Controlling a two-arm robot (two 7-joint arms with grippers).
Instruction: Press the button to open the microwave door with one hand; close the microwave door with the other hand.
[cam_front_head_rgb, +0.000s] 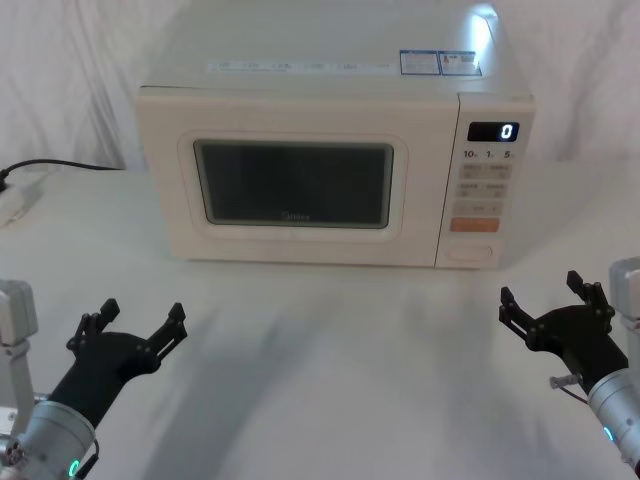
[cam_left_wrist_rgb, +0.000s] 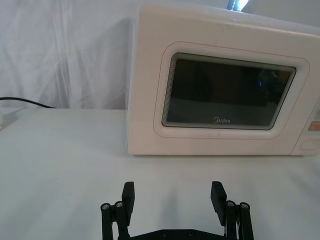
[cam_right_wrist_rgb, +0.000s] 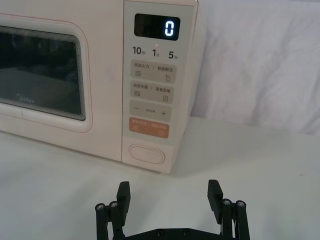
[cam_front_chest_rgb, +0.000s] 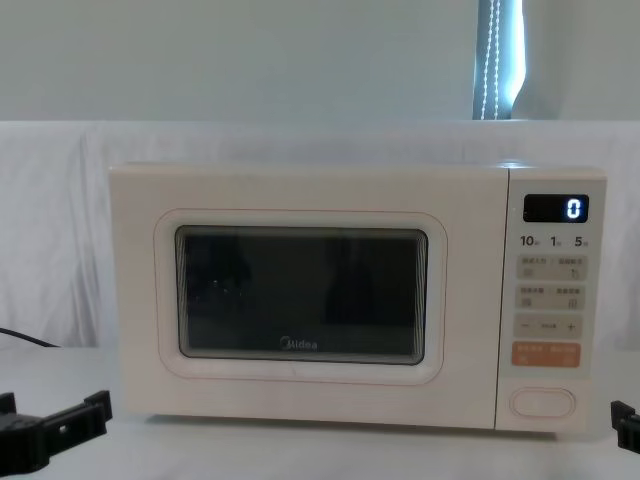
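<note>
The microwave door (cam_front_head_rgb: 290, 180) is seen closed, the button (cam_right_wrist_rgb: 146, 154) untouched; left gripper (cam_front_head_rgb: 135, 322) and right gripper (cam_front_head_rgb: 545, 300) are held spread, well short of the microwave (cam_front_head_rgb: 330, 90)

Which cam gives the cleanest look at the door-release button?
The right wrist view: the button sits close and unobstructed beneath the orange key, with its oval rim clear. The chest view shows it head-on but smaller; the head view foreshortens it; the left wrist view clips it at the edge.

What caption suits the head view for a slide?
Closed microwave on table, display reading 0; left gripper and right gripper open in front.
</note>
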